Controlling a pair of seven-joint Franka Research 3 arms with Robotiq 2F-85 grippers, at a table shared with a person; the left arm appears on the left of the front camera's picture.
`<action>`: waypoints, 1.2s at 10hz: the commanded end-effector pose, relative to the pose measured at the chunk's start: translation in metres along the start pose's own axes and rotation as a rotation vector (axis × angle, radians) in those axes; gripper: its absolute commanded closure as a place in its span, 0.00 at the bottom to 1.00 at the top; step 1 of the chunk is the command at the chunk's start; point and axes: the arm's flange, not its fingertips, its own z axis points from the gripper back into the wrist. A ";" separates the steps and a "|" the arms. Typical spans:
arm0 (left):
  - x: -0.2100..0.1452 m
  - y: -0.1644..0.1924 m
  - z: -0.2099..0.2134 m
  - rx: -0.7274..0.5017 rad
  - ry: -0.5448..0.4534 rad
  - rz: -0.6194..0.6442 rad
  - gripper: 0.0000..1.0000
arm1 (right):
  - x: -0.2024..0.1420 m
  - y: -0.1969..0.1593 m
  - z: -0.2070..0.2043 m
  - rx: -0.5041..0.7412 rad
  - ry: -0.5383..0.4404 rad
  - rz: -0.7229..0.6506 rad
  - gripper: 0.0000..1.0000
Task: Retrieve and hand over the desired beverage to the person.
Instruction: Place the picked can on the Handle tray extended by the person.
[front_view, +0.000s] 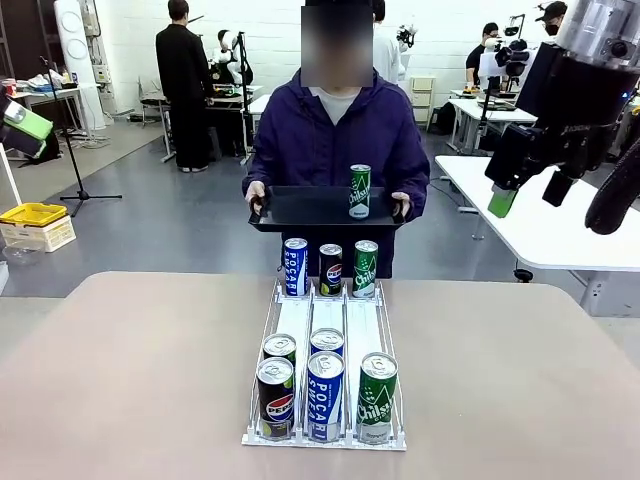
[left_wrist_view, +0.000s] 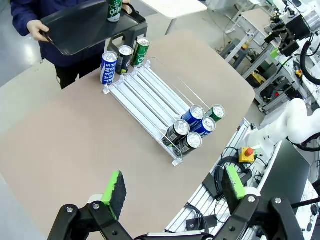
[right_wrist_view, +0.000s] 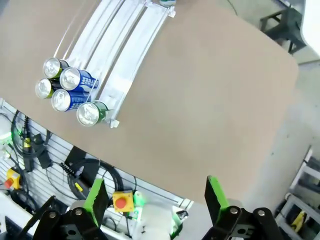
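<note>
Plainly, both pairs of fingers are hanging wide apart with nothing between them. The left fingers (left_wrist_view: 114, 192), black links tipped with rough green pads, are hovering high over the near edge of the matte tan surface (left_wrist_view: 65, 135), and the right fingers (right_wrist_view: 96, 200) are spreading the same way above its rounded corner. At the far side the person (front_view: 335, 140) is holding a flat, glossy black tray (front_view: 300, 210) with both hands, and a slim green can (front_view: 360, 190) is standing upright on it, toward its right end in the front view. A white three-lane rack (front_view: 297, 320) is lying lengthwise on the surface, with three far cans (front_view: 331, 268) standing at one end and five near cans (front_view: 325, 395) crowding the other. The front view is showing their printed labels, while the right wrist view is looking down on the shiny round lids of the near five.
</note>
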 end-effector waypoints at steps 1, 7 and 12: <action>-0.001 0.001 0.000 -0.015 -0.011 -0.015 0.00 | -0.036 -0.015 0.019 0.122 -0.007 0.187 0.00; -0.001 0.001 0.000 -0.015 -0.011 -0.015 0.00 | -0.214 -0.137 0.075 0.372 -0.570 0.344 0.00; -0.001 0.001 0.000 -0.015 -0.011 -0.015 0.00 | -0.249 -0.169 0.086 0.404 -0.611 0.176 0.00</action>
